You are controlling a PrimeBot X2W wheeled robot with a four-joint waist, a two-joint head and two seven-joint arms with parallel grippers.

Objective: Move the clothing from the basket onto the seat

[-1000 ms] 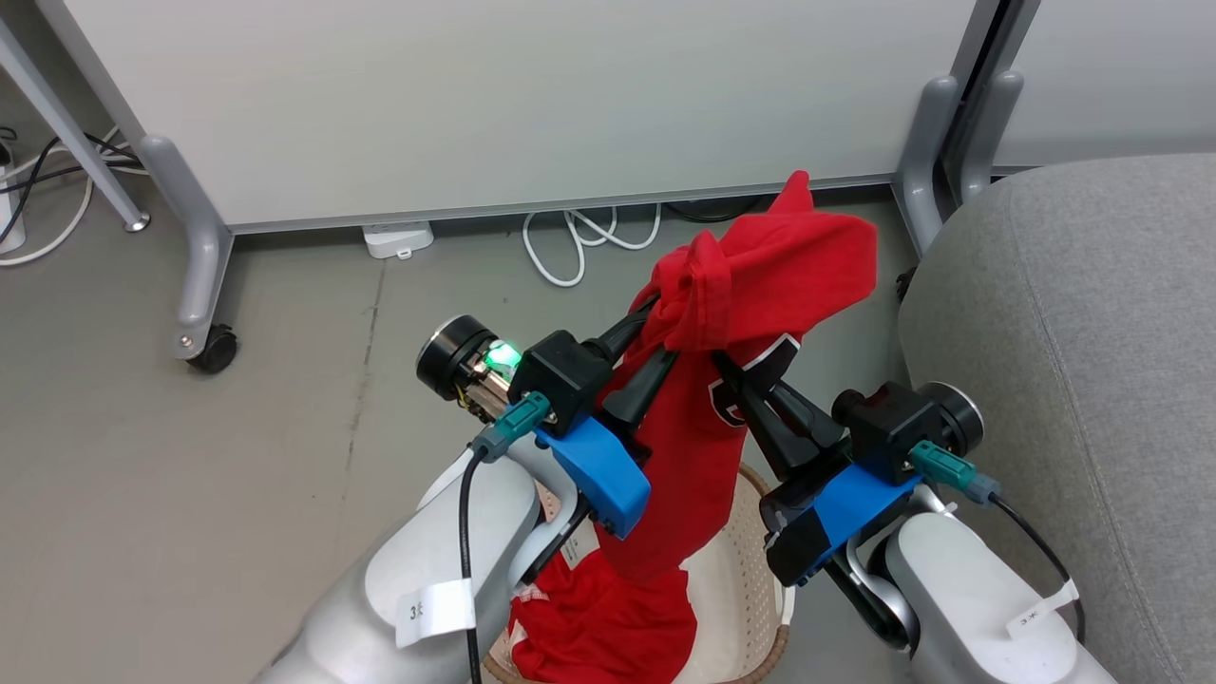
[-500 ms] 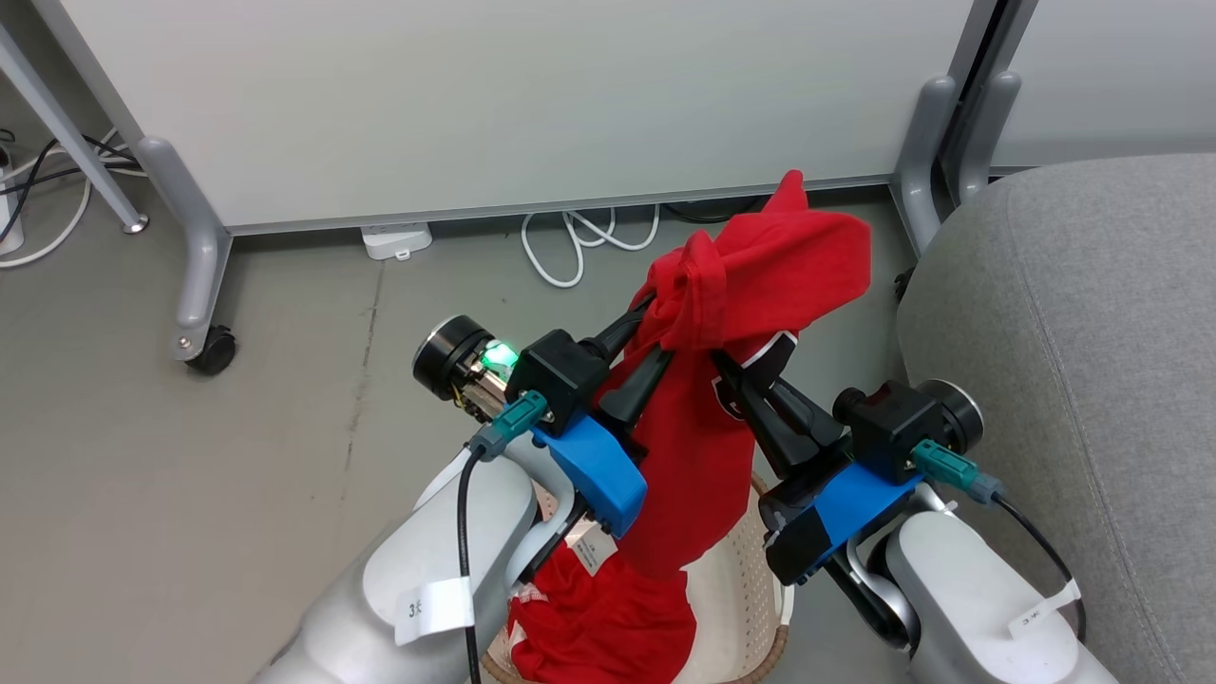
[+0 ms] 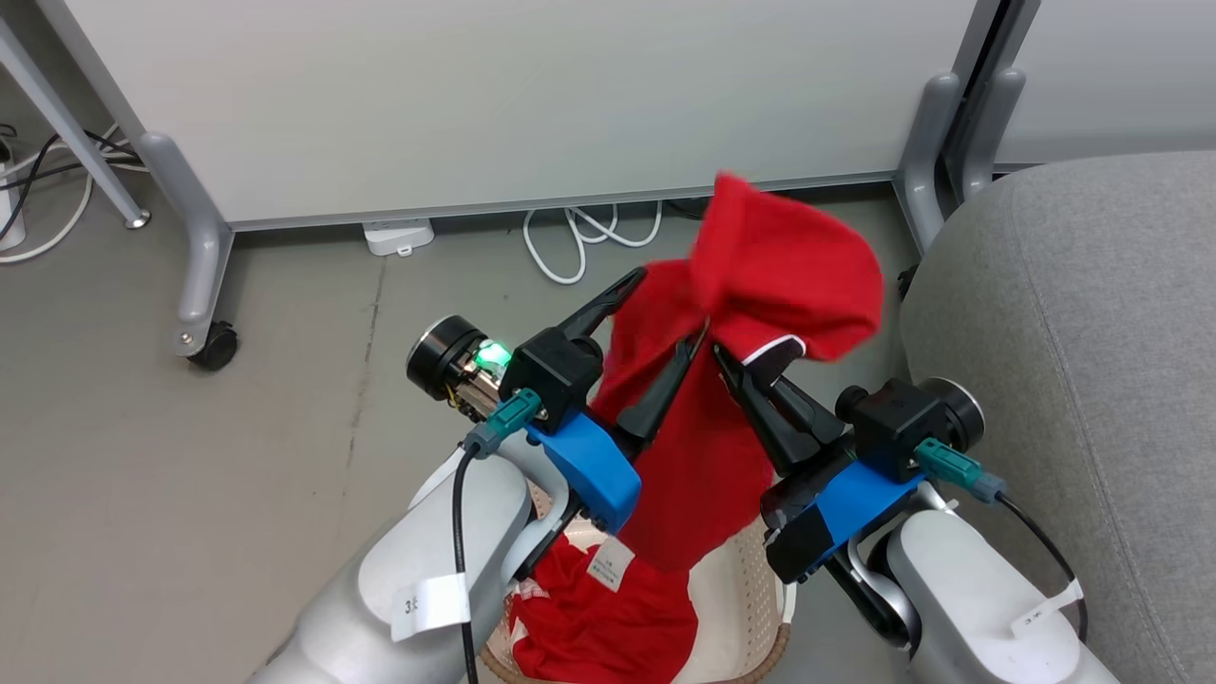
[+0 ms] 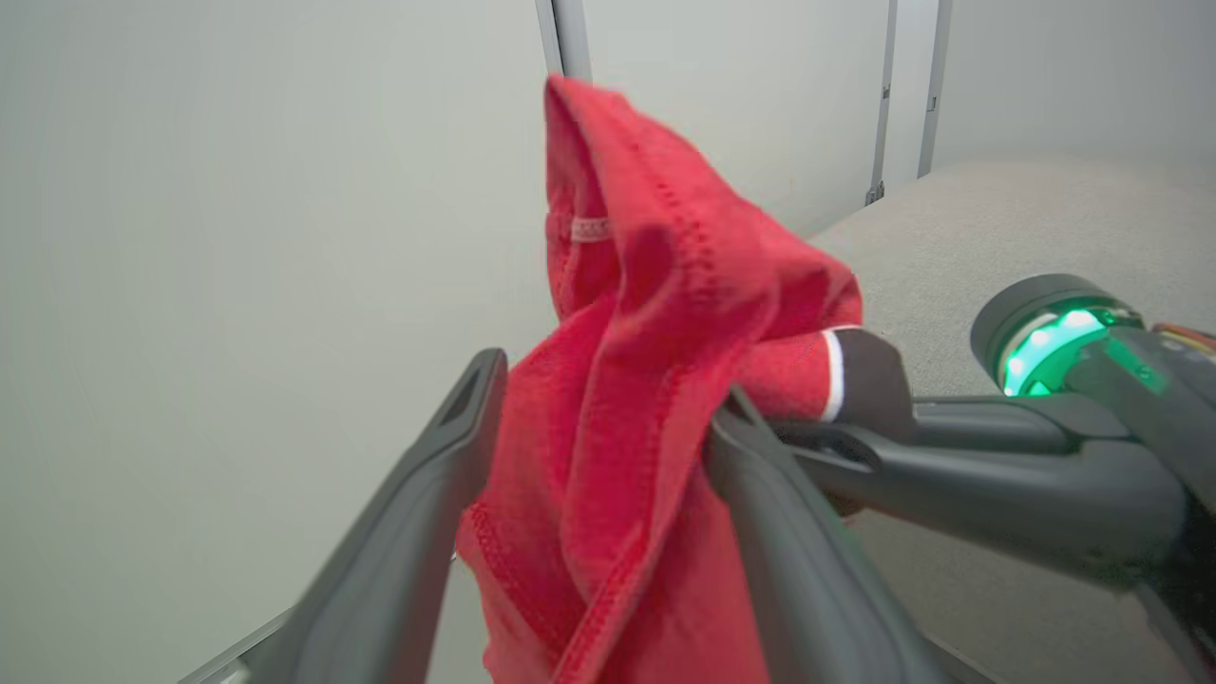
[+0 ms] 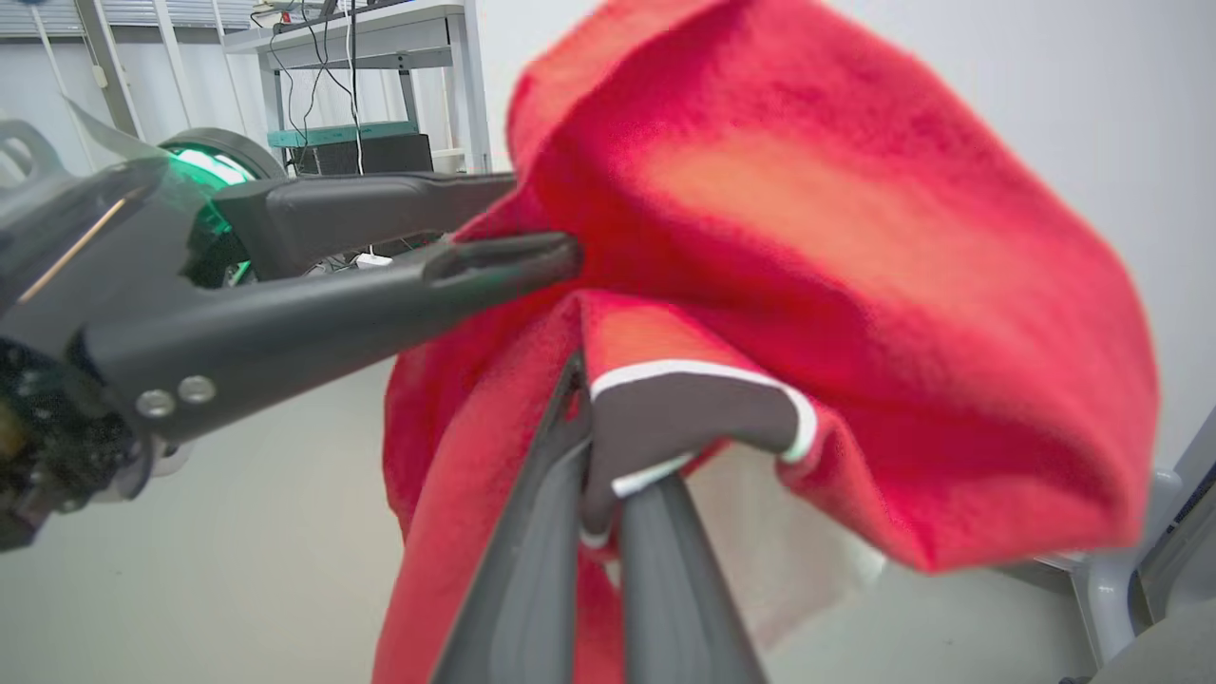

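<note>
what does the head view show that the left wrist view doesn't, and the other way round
Head view adds: the cream perforated plastic basket with a brown rim, a second red garment with a white tag lying in it, and white cables on the floor.
Left wrist view adds: close-up hem stitching and a green-lit ring on the right arm.
Both: the red jersey held up, the open left gripper straddling it, the right gripper shut on it, and the light-grey fabric seat.

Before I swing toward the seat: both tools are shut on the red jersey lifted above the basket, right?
Not both. The right tool is shut on the red jersey above the basket; the left tool is open, its jaws spread around the cloth, as the left wrist view shows.
</note>
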